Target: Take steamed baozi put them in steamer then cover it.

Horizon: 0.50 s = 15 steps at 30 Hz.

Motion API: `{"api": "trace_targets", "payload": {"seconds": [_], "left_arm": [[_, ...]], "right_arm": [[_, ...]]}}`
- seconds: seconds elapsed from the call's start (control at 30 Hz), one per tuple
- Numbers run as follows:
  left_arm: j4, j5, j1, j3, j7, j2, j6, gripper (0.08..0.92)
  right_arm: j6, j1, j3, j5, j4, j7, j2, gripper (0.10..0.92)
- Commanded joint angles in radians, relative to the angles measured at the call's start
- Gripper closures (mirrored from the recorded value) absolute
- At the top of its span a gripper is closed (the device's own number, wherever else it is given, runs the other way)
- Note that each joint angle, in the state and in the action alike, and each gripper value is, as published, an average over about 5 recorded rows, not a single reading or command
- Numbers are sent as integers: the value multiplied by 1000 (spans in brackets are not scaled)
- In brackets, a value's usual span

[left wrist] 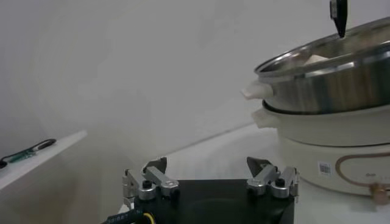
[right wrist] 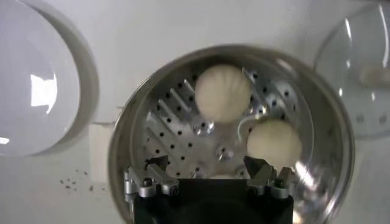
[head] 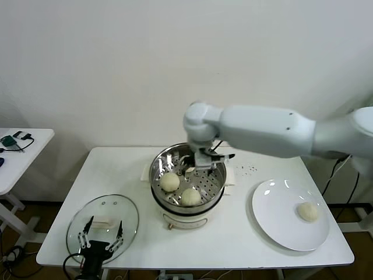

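right gripper (head: 201, 165) sits over the back of the steamer (head: 217, 188), jaws spread wide, nothing between them. in the right wrist view there's a sliver of cream just under the gripper body – could be a third bun directly below it, can't confirm.

two steamed baozi (head: 170, 182) (head: 190, 196) sit on the perforated tray; same pair shows in the right wrist view (right wrist: 223, 92) (right wrist: 273, 142), close together but apparently not touching. one more baozi (head: 308, 212) sits on the white plate (head: 274, 219), well apart from the steamer, on the robot's right.

left gripper (head: 100, 235) is parked low at the near table edge, right by the cover (head: 87, 213), which lies flat on the table (head: 245, 245) to the steamer's left. its jaws are apart too, holding nothing; left wrist view just looks across at the steamer's side (left wrist: 341, 91).

handling, my read:
- buns look soft, light, easy to dent – take across the widest part of the sides, low, gentle close, not on the pleated top. surface may be tacky, so it could cling to a pad on release.
- cover looks like glass with a metal rim – stiff, heavier, breakable, likely slick. grab the white flat handle (head: 102, 223), not the rim.

next is probably the plate bun, then the cover.
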Motion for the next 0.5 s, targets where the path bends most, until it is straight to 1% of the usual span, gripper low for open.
{"api": "trace_targets", "payload": {"seconds": [0.03, 0.13, 0.23, 0.33, 0.5], "left_arm": [[-10, -11, 5, 4, 2, -2, -3, 177], [-12, -13, 11, 5, 3, -3, -7, 177], [-12, -12, 13, 6, 4, -2, -8, 177], [-14, -11, 11, 5, 4, 0, -7, 177], [-20, -6, 8, 2, 4, 3, 0, 177]], "right_arm": [[-539, 152, -142, 389, 55, 207, -262, 203], [-717, 128, -122, 469, 88, 188, -368, 203], [-780, 82, -100, 449, 89, 132, -472, 203], [-746, 4, -74, 384, 58, 77, -563, 203], [-629, -208, 42, 310, -13, 5, -679, 203]]}}
